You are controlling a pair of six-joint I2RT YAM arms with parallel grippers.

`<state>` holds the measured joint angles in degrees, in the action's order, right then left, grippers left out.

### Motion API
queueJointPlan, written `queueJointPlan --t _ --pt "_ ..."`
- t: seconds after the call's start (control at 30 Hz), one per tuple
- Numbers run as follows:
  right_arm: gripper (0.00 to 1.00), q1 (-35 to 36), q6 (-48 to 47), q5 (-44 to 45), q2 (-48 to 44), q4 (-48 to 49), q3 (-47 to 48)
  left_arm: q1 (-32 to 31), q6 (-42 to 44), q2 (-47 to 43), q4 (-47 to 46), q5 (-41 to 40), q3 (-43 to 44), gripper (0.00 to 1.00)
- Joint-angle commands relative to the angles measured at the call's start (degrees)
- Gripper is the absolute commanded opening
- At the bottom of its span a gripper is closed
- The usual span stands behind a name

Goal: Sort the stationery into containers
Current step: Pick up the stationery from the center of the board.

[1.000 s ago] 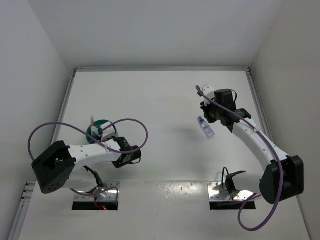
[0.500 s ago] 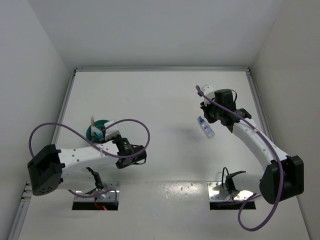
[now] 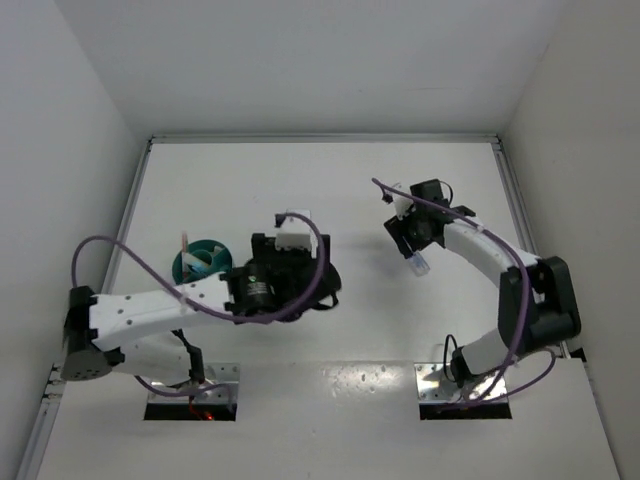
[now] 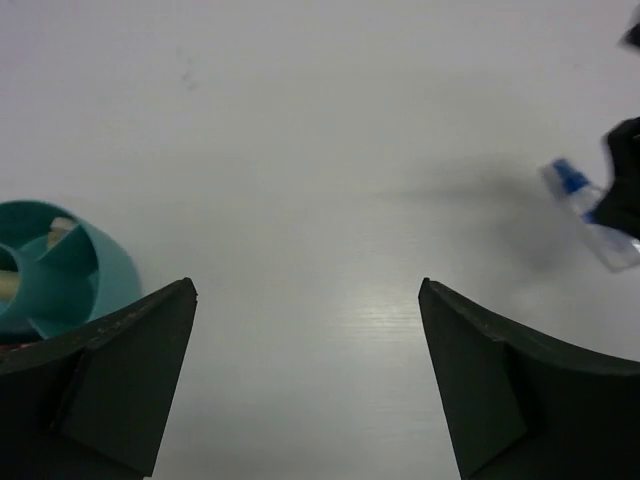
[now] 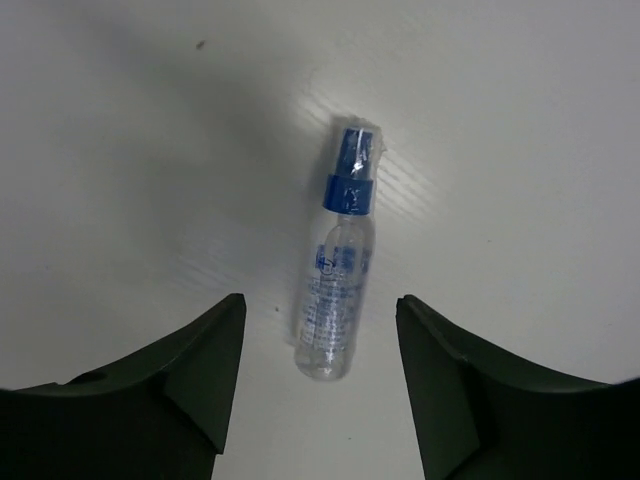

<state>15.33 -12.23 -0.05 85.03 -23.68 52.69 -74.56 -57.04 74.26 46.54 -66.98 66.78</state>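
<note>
The left gripper [image 4: 307, 290] had swung away from the round teal divided plastic cup [image 4: 115, 285], spread wide and empty. The right gripper [image 5: 320, 305] had dropped astride the clear blue-capped bottle [image 5: 338, 270] lying on the white bench [image 5: 150, 150], jaws parted, ungrasped; likely the next pick.

The blue-capped bottle [image 5: 339, 255] lies flat on the table [image 5: 120, 150], between the spread fingers of the right gripper [image 5: 320, 302].

now: cup [image 4: 100, 285] teal all over | bottle [image 5: 335, 300] clear, blue cap, blue print on the side | table [image 3: 340, 190] plain white | cable [image 3: 77, 265] purple | left arm [image 3: 150, 308] white, black wrist | walls [image 3: 60, 150] pale grey
</note>
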Motion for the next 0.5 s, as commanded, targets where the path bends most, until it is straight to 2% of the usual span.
queueJointPlan --t 0.0,0.23,0.33,0.47 --pt "0.61 -0.2 -0.8 0.8 5.0 -1.0 3.4 6.1 16.2 -10.6 -14.2 21.9 1.4 1.00" --pt "0.58 -0.2 0.3 3.7 13.6 -2.1 8.0 14.3 21.3 -18.9 -16.4 31.3 0.8 1.00" --pt "0.51 -0.2 0.3 4.4 17.7 -3.5 9.4 16.5 21.3 -20.3 -15.2 32.5 -0.2 1.00" --pt "0.50 -0.2 0.3 5.1 21.6 -4.2 10.7 19.8 21.8 -22.8 -15.2 34.3 -2.3 1.00"
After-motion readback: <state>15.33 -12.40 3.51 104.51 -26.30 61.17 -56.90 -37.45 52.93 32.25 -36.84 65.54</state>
